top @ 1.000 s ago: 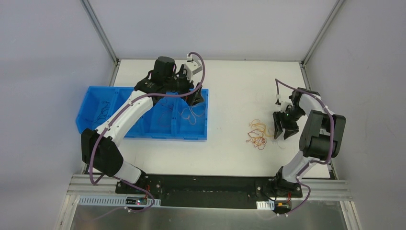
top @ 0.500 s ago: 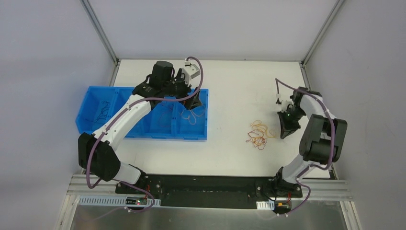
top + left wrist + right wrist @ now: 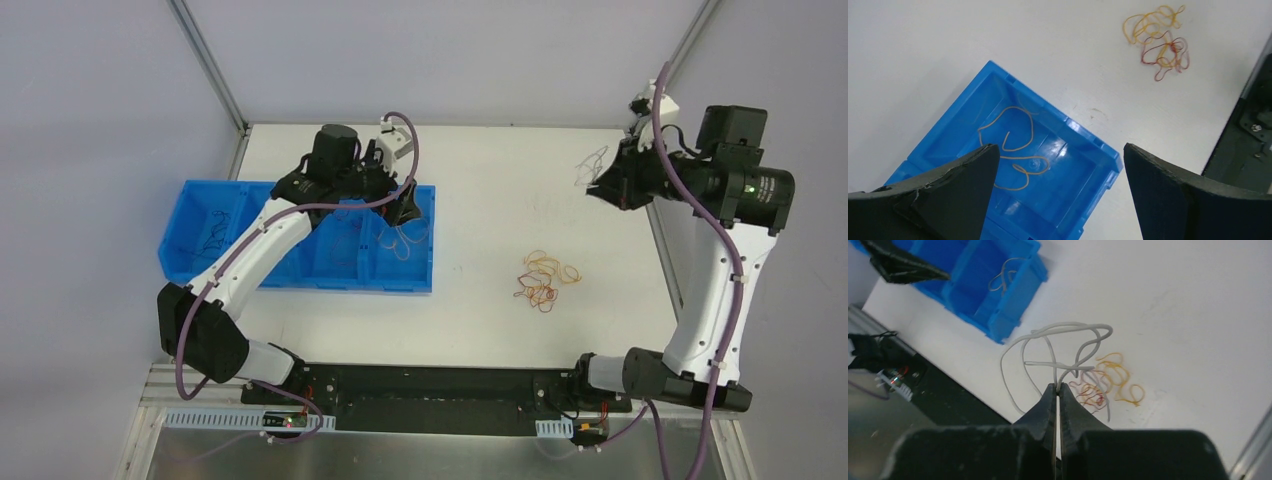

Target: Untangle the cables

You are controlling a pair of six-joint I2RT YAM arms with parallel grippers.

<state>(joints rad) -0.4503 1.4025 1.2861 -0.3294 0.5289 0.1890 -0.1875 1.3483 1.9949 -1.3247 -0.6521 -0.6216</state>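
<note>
Pinching a white cable (image 3: 1070, 325) aloft, the right fingers (image 3: 1054, 392) press together.

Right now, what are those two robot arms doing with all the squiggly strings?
They are sorting out a tangle of thin wires. The right gripper is shut on a white wire and holds it in the air above the table. The left gripper is open over the blue bin, where one curly wire lies. A small heap of orange, yellow and red wires sits on the table, not yet pulled apart.
</note>
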